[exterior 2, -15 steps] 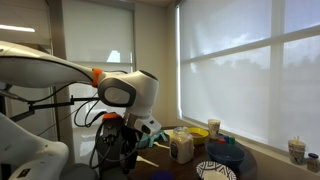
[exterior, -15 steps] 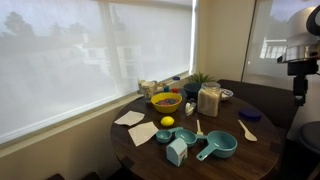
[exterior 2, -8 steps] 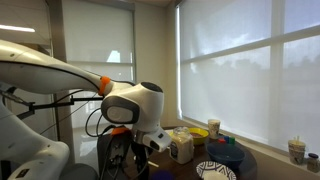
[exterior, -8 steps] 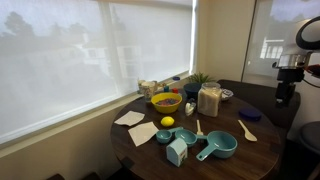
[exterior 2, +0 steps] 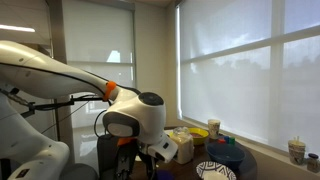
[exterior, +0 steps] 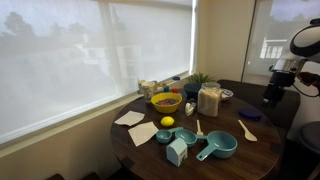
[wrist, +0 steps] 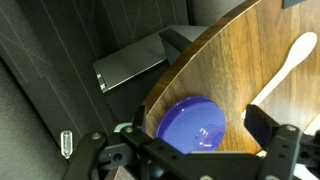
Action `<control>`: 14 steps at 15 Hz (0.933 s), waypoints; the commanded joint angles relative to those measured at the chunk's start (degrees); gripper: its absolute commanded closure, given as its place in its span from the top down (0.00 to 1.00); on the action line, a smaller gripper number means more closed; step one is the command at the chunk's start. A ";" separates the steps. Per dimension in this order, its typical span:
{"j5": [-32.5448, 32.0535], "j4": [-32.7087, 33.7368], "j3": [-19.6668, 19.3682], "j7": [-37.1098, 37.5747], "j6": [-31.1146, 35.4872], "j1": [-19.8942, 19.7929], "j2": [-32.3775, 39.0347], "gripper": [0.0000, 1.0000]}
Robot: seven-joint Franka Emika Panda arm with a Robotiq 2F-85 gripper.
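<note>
The gripper [wrist: 190, 160] hung with its fingers spread wide and empty above the purple lid [wrist: 195, 125], which sat near the edge of the round wooden table [wrist: 230, 50]. A wooden spoon [wrist: 290, 55] lay beyond. An off-centre descent could have pushed the lid over that edge.

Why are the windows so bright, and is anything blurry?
In both exterior views daylight glows through the blinds, washing them pale while the table stays dim. In an exterior view the arm, near the camera, looks a little soft. In the wrist view the purple lid shows small shiny glints, and the hand at the bottom is dark and fuzzy.
</note>
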 commanded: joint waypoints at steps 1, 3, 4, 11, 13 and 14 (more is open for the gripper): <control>2.80 -0.19 -0.19 -3.27 3.47 0.20 1.56 1.00; 3.06 -0.23 -0.33 -4.00 4.40 0.15 2.39 1.00; 3.02 -0.32 -0.26 -4.13 4.91 0.05 2.76 1.00; 4.36 -1.35 0.04 -4.13 9.14 0.23 4.94 1.00; 4.95 -1.84 -0.09 -4.28 10.91 0.38 5.43 1.00; 5.25 -2.16 -0.18 -4.41 11.80 0.48 5.67 1.00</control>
